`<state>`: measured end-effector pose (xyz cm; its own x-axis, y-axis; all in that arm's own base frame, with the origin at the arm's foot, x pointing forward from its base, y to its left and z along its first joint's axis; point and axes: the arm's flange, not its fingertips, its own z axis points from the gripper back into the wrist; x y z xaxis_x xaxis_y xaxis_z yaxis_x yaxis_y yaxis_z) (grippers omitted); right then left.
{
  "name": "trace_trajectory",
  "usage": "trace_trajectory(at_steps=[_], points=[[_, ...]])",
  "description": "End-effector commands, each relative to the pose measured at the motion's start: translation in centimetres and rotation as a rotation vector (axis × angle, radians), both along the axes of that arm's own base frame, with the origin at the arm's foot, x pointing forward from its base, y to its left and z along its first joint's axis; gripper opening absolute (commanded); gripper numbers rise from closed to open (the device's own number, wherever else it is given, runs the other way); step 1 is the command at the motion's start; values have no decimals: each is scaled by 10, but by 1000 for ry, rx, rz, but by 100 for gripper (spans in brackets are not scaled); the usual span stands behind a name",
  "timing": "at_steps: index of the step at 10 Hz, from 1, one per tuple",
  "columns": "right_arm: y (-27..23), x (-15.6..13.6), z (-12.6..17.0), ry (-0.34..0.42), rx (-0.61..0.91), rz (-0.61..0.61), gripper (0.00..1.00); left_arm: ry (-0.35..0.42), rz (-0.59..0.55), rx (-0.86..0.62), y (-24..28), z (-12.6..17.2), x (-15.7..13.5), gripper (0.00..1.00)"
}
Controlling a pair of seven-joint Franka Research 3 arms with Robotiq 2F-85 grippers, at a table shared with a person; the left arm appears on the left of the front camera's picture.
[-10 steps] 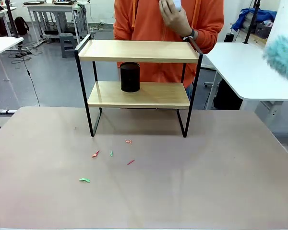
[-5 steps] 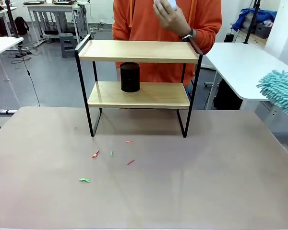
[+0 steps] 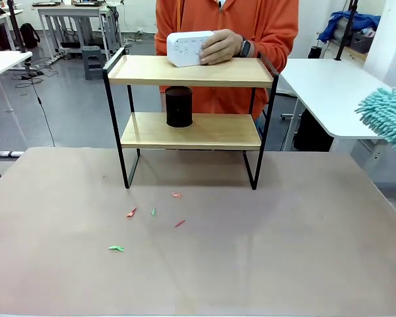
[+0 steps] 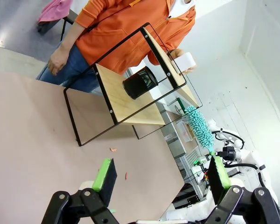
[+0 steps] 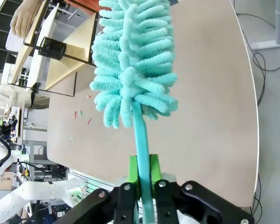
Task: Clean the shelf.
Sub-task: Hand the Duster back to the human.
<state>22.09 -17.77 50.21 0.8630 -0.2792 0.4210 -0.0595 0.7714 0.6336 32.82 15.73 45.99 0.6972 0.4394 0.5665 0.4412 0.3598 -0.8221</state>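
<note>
The shelf (image 3: 191,70) stands at the table's far side, two light boards in a black frame; it is also in the left wrist view (image 4: 126,93) and right wrist view (image 5: 72,56). A black mesh cup (image 3: 179,106) sits on its lower board. The person's hand (image 3: 221,47) holds a white box (image 3: 188,48) on the top board. My right gripper (image 5: 143,179) is shut on the handle of a teal fluffy duster (image 5: 133,60), whose head shows at the right edge of the front view (image 3: 388,119). My left gripper (image 4: 161,175) is open and holds nothing.
Small red and green scraps (image 3: 152,212) lie on the brown table (image 3: 198,251) in front of the shelf. A white side table (image 3: 336,92) stands at the right, behind the duster. The person in orange (image 3: 224,20) stands right behind the shelf.
The person's hand has come down from chest height and set the white box on the top board. The duster head dropped lower at the right edge, then held about still.
</note>
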Motion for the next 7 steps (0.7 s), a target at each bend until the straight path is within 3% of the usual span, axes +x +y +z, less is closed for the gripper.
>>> trace_trajectory(at_steps=[1,5,6,7], points=[[-4,-3,0,8,0,-2,12,0,-2,-17,-1,3,0,100],[0,0,0,0,0,0,12,0,0,0,0,0,0,100],[-15,-13,12,-25,-10,-47,12,-81,-116,-105,-20,20,9,100],[-2,-5,50,-153,7,50,12,-110,-268,-67,-63,47,30,100]])
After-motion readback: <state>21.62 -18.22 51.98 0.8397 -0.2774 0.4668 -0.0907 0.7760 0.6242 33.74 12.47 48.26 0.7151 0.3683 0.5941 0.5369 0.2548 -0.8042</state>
